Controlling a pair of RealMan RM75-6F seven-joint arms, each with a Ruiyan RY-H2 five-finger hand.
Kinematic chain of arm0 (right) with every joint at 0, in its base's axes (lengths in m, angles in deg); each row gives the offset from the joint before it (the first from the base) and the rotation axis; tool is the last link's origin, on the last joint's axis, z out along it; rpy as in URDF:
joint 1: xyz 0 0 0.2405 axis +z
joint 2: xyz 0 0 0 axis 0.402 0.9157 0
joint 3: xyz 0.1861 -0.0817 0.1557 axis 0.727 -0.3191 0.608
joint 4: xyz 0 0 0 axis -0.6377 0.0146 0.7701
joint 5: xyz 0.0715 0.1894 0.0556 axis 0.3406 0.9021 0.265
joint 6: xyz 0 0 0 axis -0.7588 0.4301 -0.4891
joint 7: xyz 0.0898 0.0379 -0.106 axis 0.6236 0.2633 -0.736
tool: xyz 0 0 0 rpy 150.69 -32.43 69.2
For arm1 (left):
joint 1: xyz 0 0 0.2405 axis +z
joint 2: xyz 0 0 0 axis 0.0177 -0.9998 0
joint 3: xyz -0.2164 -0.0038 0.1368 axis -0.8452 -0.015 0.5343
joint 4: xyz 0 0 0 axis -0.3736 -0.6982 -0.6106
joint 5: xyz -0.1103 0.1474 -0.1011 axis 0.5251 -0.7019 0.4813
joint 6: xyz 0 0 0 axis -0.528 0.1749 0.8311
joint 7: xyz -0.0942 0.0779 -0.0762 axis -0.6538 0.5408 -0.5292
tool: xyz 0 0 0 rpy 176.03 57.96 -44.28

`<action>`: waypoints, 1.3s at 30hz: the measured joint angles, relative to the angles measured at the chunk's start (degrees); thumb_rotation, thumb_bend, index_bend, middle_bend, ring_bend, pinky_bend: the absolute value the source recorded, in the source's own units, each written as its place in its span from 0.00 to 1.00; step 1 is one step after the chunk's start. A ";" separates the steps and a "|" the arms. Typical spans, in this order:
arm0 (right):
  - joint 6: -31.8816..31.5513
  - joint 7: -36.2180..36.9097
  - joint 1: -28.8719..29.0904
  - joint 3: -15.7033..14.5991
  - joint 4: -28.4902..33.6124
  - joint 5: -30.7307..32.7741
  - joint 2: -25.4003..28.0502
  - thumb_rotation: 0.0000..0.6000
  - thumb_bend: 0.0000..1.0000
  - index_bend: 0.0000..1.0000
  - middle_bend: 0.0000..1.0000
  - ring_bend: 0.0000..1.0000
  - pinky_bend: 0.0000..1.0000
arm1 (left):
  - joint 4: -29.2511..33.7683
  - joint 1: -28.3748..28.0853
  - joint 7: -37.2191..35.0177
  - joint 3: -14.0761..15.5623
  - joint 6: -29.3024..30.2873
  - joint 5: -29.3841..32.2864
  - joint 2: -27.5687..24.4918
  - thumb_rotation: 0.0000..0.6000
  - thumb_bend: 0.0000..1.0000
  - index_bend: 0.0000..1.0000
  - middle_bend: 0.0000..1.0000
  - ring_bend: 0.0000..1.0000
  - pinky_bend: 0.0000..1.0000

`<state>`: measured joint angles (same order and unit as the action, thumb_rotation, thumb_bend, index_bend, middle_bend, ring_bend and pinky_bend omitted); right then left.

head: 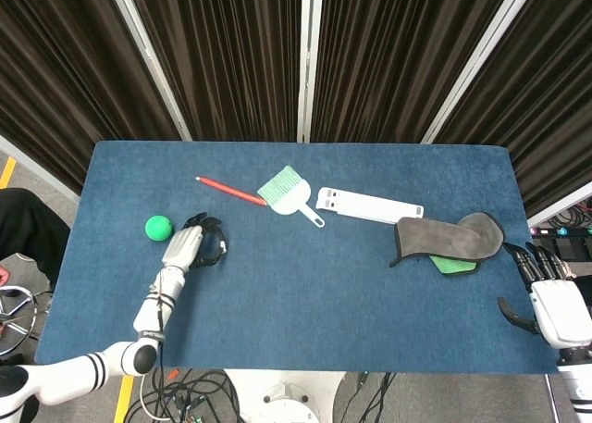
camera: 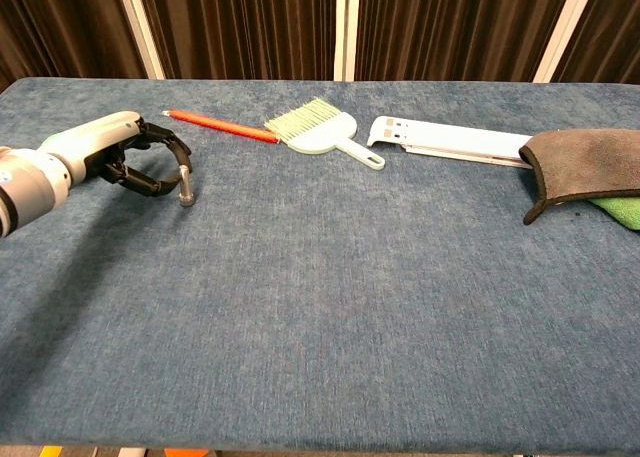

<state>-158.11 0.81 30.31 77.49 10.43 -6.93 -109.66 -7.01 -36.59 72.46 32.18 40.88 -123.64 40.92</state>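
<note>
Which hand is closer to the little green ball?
The left hand. It sits just beside the green ball, not touching it. The right hand is far across the table, at its opposite edge.
</note>
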 measured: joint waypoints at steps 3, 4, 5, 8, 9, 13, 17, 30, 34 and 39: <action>-0.07 -0.08 0.00 0.01 0.05 -0.06 0.00 1.00 0.26 0.05 0.12 0.00 0.00 | 0.35 0.22 -0.17 0.19 0.13 -0.57 -0.35 1.00 0.45 0.38 0.19 0.04 0.00; -0.05 -0.13 0.00 0.00 0.06 -0.06 0.00 1.00 0.26 0.05 0.12 0.00 0.00 | 0.55 0.29 -0.11 0.33 0.19 -0.81 -0.51 1.00 0.45 0.37 0.18 0.03 0.00; -0.03 -0.15 0.00 -0.01 0.05 -0.05 -0.02 1.00 0.26 0.05 0.12 0.00 0.00 | 0.70 0.32 0.01 0.45 0.17 -0.91 -0.63 1.00 0.45 0.35 0.18 0.02 0.00; -0.06 -0.07 0.01 -0.01 0.04 -0.08 -0.03 1.00 0.26 0.05 0.12 0.00 0.00 | 1.48 0.27 0.72 0.73 -0.02 -1.19 -1.20 1.00 0.45 0.27 0.15 0.00 0.00; -0.11 -0.06 0.00 0.01 0.03 -0.08 -0.02 1.00 0.26 0.05 0.12 0.00 0.00 | 1.82 0.27 0.95 0.82 0.02 -1.40 -1.42 1.00 0.45 0.25 0.14 0.00 0.00; -0.13 0.12 0.04 0.06 -0.06 -0.12 0.05 1.00 0.26 0.05 0.12 0.00 0.00 | 4.18 0.66 1.73 1.14 1.53 -3.01 -3.08 1.00 0.45 0.18 0.11 0.00 0.00; 0.17 0.38 0.21 0.11 -0.29 -0.02 0.12 1.00 0.26 0.05 0.12 0.00 0.00 | 7.98 1.62 3.37 1.54 3.47 -4.26 -7.11 1.00 0.45 0.18 0.11 0.00 0.00; 0.41 2.45 0.54 0.25 -1.83 0.06 -0.38 1.00 0.26 0.05 0.12 0.00 0.00 | 19.87 13.06 11.95 4.94 21.70 -10.20 -27.26 1.00 0.14 0.22 0.11 0.00 0.00; 0.23 2.58 0.51 0.21 -2.09 -0.05 -0.73 1.00 0.26 0.05 0.12 0.00 0.00 | 23.00 18.76 11.25 8.18 27.31 -14.07 -32.24 1.00 0.14 0.23 0.12 0.00 0.00; -0.46 2.53 0.31 0.12 -2.17 -0.52 -0.96 1.00 0.26 0.06 0.12 0.00 0.00 | 25.67 24.06 10.58 11.56 33.31 -18.99 -34.53 1.00 0.14 0.24 0.12 0.00 0.00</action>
<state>-158.57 3.34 30.62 77.61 8.27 -7.45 -110.62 18.66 -12.53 83.03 43.75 74.18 -142.63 6.39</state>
